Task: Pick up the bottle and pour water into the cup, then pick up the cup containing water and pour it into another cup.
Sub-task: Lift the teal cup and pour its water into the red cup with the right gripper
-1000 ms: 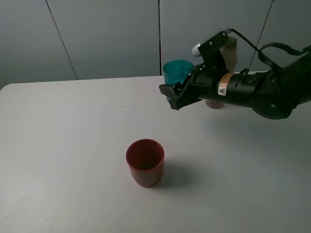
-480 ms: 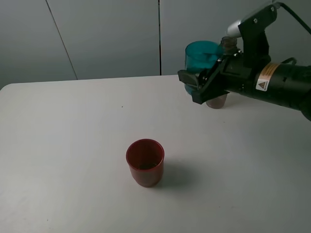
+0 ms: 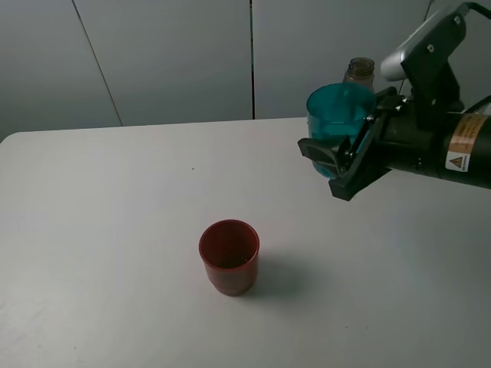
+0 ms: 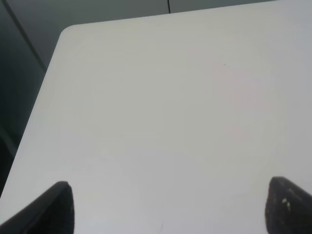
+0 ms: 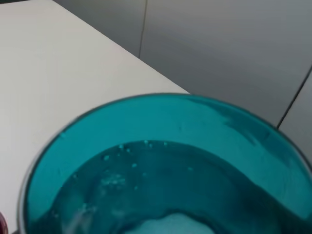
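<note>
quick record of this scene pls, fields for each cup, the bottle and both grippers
teal cup: held above the table, roughly upright, water inside
red cup: standing on the table, apart from the teal cup
bottle: behind the teal cup, mostly hidden
right gripper: shut on the teal cup
left gripper: open, holding nothing, only table in its view

A matte white counter [image 3: 115, 230] fills the lower frame, its rounded corner at the left edge. Across the top stands a grey panelled wall [image 3: 169, 54], split by thin dark seams [image 3: 252, 61]. The light is soft and even.
</note>
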`<action>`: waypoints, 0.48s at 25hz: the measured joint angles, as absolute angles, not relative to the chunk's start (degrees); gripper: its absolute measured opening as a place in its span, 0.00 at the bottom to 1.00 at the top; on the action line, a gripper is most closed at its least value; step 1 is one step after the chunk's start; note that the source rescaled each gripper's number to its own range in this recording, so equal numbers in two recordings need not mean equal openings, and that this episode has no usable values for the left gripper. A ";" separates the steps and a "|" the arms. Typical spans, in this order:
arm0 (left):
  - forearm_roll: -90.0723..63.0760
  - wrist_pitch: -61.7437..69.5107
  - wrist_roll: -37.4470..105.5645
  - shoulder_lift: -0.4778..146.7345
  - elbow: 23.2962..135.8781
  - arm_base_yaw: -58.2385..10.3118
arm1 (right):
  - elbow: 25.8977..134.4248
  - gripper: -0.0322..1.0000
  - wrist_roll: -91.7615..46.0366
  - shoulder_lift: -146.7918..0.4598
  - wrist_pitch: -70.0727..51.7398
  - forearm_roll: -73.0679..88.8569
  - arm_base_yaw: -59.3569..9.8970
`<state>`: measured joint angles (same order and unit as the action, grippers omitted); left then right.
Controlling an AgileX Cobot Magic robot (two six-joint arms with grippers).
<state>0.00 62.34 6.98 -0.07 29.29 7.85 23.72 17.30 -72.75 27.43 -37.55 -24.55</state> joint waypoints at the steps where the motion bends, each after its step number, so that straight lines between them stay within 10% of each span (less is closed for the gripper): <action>1: 0.00 62.34 6.98 -0.07 29.29 7.85 | 23.72 0.09 17.49 -72.75 27.43 -38.32 -25.16; 12: 0.00 62.34 6.98 -0.07 29.29 7.85 | 23.72 0.09 13.01 -72.71 27.46 -39.87 -29.90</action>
<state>0.00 62.34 6.98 -0.07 29.29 7.85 23.72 13.01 -72.71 27.46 -39.87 -29.90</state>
